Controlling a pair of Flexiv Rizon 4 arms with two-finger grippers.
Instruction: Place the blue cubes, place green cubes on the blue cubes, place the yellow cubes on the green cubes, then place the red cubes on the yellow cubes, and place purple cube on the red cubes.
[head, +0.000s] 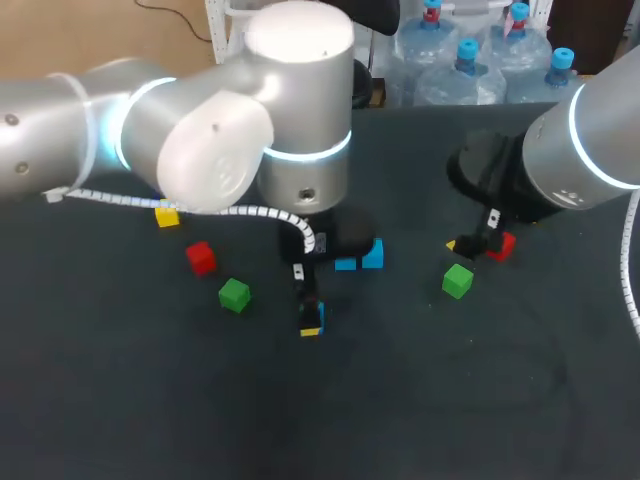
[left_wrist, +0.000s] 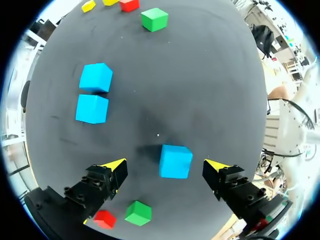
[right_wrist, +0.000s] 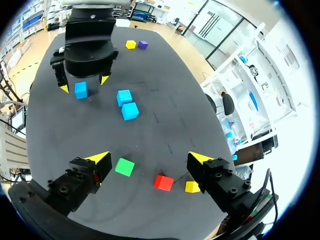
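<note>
**Left gripper** (left_wrist: 166, 167): the fingers were spread wide and gripped nothing. A single blue cube (left_wrist: 175, 161) lay on the dark table (left_wrist: 215, 75) between the yellow tips, clear of both.

**Landmark:** the blue pair (left_wrist: 95, 77) was two blue cubes lying just beside each other. It lay near the single cube, on the side farther from the robot.

**Left of the blue pair**, well apart from it, lay the left green cube (head: 234, 294) and the left red cube (head: 201, 257). Farther out lay the left yellow cube (head: 167, 215), and a purple cube (right_wrist: 143, 44) sat just beside that yellow cube.

**Right gripper** (right_wrist: 149, 160): the fingers were also wide apart and held nothing. It was well to the right of the blue pair. In its wrist view the right green cube (right_wrist: 124, 166) and the right red cube (right_wrist: 163, 182) showed between the fingers, touched by neither. The right yellow cube (right_wrist: 192, 186) lay just beside the red one.

Every visible cube rested directly on the table.
</note>
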